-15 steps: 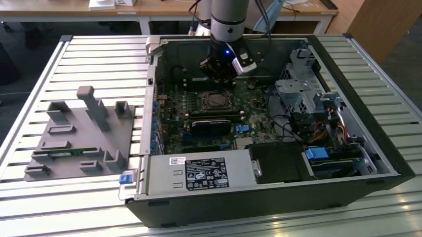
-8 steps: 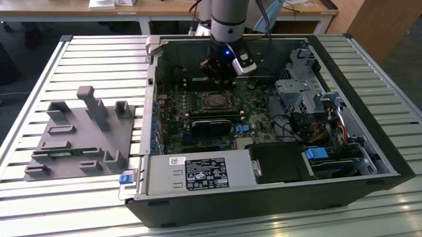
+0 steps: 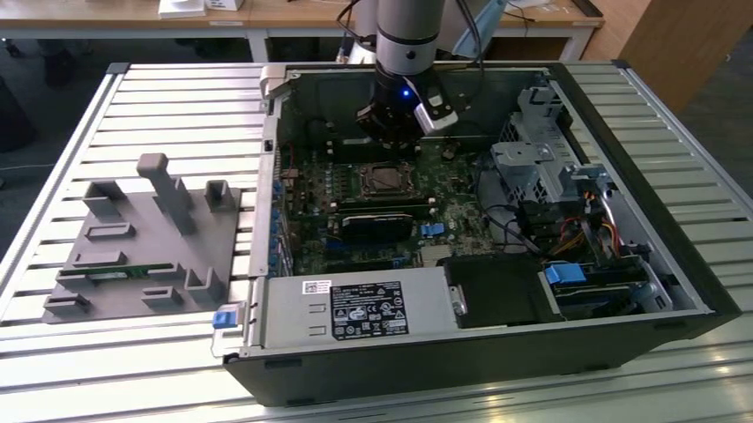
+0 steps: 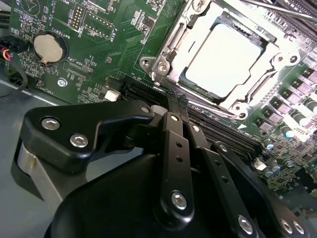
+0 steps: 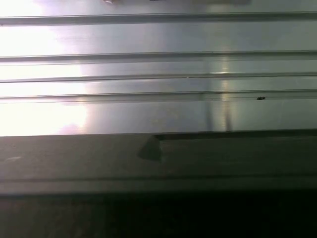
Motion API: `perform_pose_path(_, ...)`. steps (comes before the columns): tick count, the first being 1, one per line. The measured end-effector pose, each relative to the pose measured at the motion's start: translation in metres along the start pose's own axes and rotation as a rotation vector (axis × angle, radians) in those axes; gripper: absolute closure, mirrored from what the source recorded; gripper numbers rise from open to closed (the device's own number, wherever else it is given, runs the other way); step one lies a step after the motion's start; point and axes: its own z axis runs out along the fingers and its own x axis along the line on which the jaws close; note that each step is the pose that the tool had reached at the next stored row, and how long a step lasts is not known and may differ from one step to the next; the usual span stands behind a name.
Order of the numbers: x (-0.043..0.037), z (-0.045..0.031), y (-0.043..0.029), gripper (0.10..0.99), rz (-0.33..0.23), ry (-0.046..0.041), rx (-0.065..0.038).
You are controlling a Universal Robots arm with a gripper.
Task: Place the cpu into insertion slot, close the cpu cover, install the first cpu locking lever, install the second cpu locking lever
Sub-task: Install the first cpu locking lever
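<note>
Inside the socket (image 4: 233, 59) lies the cpu (image 4: 225, 62), cpu cover (image 4: 270, 69) down; end effector (image 4: 176, 106) closed, empty.

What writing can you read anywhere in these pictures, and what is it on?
Black label on the power supply: print too small to read.
White sticker beside it: too small to read.
Motherboard lettering in the second wrist view: tiny, not legible.
Nothing reads clearly.

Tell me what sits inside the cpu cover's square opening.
In the second wrist view, the cpu lies in the socket, its pale metal top showing through the cpu cover, which is down around it. The cpu's edges and the socket contacts beneath are hidden.
</note>
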Motion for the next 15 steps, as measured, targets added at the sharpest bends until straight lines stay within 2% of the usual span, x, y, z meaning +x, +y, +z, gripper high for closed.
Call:
perform_pose_path(9, 0.0, 0.0024, -0.0002, 0.98, 0.0, -0.0003, 0.013)
perform_pose_path(15, 0.0, 0.0044, -0.0001, 0.98, 0.0, -0.0008, 0.017)
